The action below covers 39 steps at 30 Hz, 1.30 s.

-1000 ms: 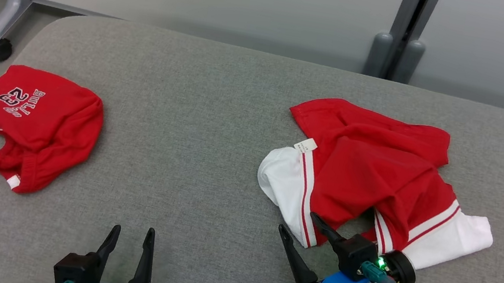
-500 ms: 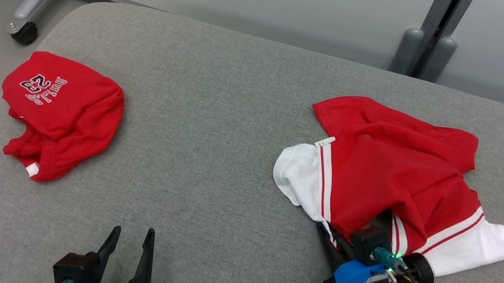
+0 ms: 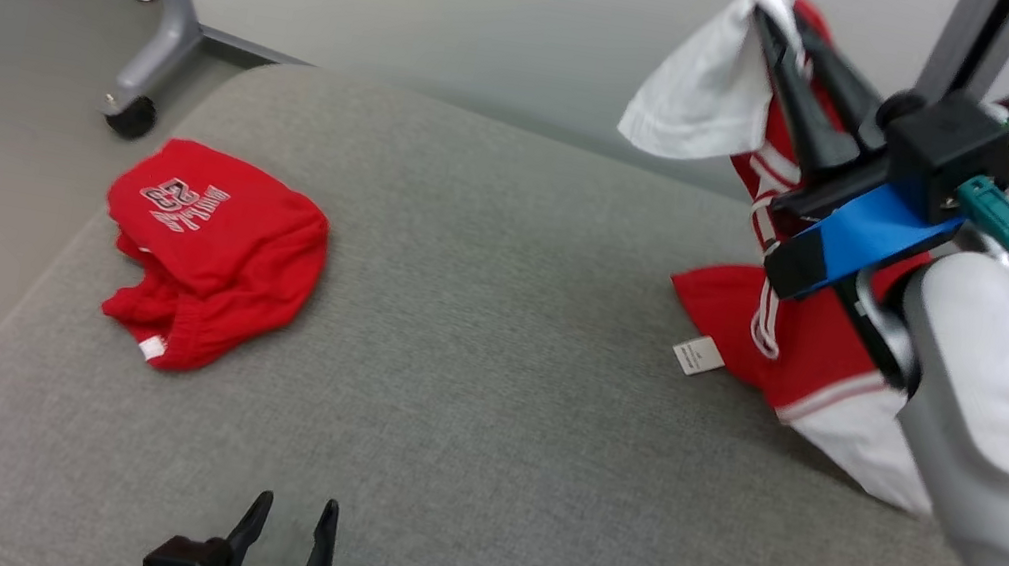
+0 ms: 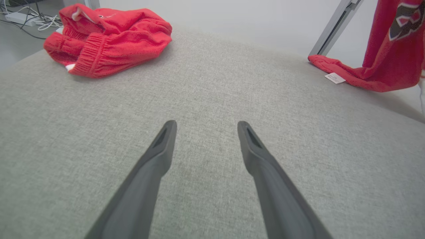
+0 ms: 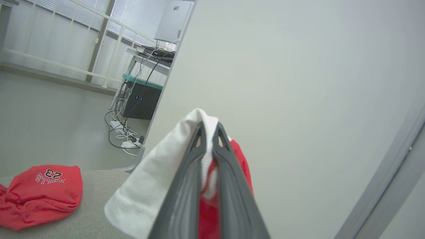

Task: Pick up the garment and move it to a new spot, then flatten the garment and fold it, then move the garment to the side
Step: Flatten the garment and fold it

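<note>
right gripper (image 3: 777, 17) hoisting the previously crumpled red-and-white fabric jersey (image 3: 722, 313)
sleeve sitting clamped between its closed jaws, upper right; left gripper (image 3: 296, 505) gaping

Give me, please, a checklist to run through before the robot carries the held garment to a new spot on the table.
1. The right gripper is shut on the white sleeve of the garment: ok.
2. The garment is fully off the table: not ok; its lower part rests on the surface.
3. The left gripper is open and apart from the garment: ok.
4. The red shorts lie apart from the garment, on the table's left side: ok.
5. The hold is deep enough to bear the whole garment: cannot tell.
</note>
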Motion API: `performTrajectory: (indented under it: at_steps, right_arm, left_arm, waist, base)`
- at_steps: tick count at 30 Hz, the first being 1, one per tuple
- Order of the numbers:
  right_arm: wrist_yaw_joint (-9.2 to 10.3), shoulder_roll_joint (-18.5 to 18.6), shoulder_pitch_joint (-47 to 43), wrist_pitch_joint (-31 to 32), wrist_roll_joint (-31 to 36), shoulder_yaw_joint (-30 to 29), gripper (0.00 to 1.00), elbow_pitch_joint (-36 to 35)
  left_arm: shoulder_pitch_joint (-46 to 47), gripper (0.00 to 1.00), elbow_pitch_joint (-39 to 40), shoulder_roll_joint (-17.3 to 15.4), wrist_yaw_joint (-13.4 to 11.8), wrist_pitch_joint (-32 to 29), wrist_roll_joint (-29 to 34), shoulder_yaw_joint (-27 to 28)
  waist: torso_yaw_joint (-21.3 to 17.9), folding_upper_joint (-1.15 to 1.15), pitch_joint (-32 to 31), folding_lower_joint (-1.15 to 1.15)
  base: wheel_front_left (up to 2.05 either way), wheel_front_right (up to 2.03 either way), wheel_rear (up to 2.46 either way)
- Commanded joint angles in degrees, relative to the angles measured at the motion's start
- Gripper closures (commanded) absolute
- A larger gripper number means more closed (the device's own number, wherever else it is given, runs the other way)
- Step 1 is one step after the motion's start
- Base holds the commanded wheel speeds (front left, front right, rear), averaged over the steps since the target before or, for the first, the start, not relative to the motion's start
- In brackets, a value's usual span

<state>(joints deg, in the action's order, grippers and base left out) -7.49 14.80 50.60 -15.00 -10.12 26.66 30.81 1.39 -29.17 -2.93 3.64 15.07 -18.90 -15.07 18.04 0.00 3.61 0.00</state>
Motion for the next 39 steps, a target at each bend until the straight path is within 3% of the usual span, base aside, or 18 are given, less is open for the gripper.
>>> performTrajectory:
  at_steps: [1, 6, 10, 22, 23, 24, 25, 26, 27, 32, 39]
  right_arm:
    - [0.00, 0.76, 1.85, -0.24, 0.17, 0.73, 1.00, -0.33]
    - [0.00, 5.06, 10.10, -0.22, -0.35, 4.06, 1.00, -0.82]
    - [0.00, 7.46, 11.67, -0.22, -1.88, 5.17, 1.00, -1.37]
    - [0.00, 16.97, -13.43, -0.24, -10.26, 8.73, 1.00, 1.81]
    - [0.00, 17.45, -15.55, -0.24, -11.42, 8.65, 0.89, 2.13]
    - [0.00, 17.87, -17.54, -0.25, -12.19, 8.60, 0.65, 2.33]
    - [0.00, 18.09, -19.74, -0.24, -13.16, 8.14, 0.51, 2.70]
    - [0.00, 17.97, -21.78, -0.24, -14.36, 7.38, 0.06, 3.12]
    - [0.00, 17.64, -23.52, -0.24, -15.28, 6.41, 0.00, 3.45]
    - [0.00, 13.92, -30.16, -0.23, -14.68, -1.17, 0.00, 2.81]
    - [0.00, 4.15, -38.28, -0.22, -8.25, -14.07, 0.00, -1.14]
  left_arm:
    - [-0.44, 0.00, -0.24, 0.04, 0.30, 0.15, 0.40, -0.24]
    - [-2.37, 0.00, -1.33, 0.03, 0.58, 0.15, 0.12, -1.18]
    - [-3.76, 0.00, -1.50, 0.03, 0.69, 0.15, 0.47, -0.73]
    - [-3.24, 0.00, -0.21, 0.03, 0.62, 0.15, 0.78, 1.57]
    - [-3.04, 0.00, -0.05, 0.02, 0.53, 0.15, 0.64, 1.71]
    - [-2.81, 0.00, 0.06, 0.02, 0.54, 0.15, 0.55, 1.92]
    - [-2.63, 0.00, 0.14, 0.01, 0.43, 0.15, 0.33, 2.09]
    - [-2.34, 0.00, 0.27, 0.00, 0.32, 0.15, 0.10, 2.30]
    - [-2.07, 0.00, 0.41, 0.01, 0.09, 0.15, -0.15, 2.50]
    - [-1.52, 0.00, 0.86, 0.03, -0.65, 0.15, -0.73, 3.38]
    - [-1.06, 0.00, 0.98, 0.01, -1.17, 0.15, -0.59, 4.26]
  waist:
    - [0.93, 0.00, -0.08, 0.00]
    - [5.10, 0.00, -1.77, 0.00]
    - [5.95, 0.00, -2.60, 0.00]
    - [-2.64, 0.00, -2.31, 0.00]
    - [-3.56, 0.00, -2.20, 0.00]
    - [-4.47, 0.00, -2.10, 0.00]
    - [-5.36, 0.00, -2.06, 0.00]
    - [-6.16, 0.00, -2.05, 0.00]
    - [-6.96, 0.00, -2.06, 0.00]
    - [-10.64, 0.00, -2.39, 0.00]
    - [-13.20, 0.00, -2.70, 0.00]
  base:
    - [0.00, 0.00, 0.00]
    - [0.00, 0.00, 0.00]
    - [0.00, 0.00, 0.00]
    - [0.00, 0.00, 0.00]
    - [0.00, 0.00, 0.00]
    - [0.00, 0.00, 0.00]
    - [0.00, 0.00, 0.00]
    - [0.00, 0.00, 0.00]
    - [0.00, 0.00, 0.00]
    - [0.00, 0.00, 0.00]
    - [0.00, 0.00, 0.00]
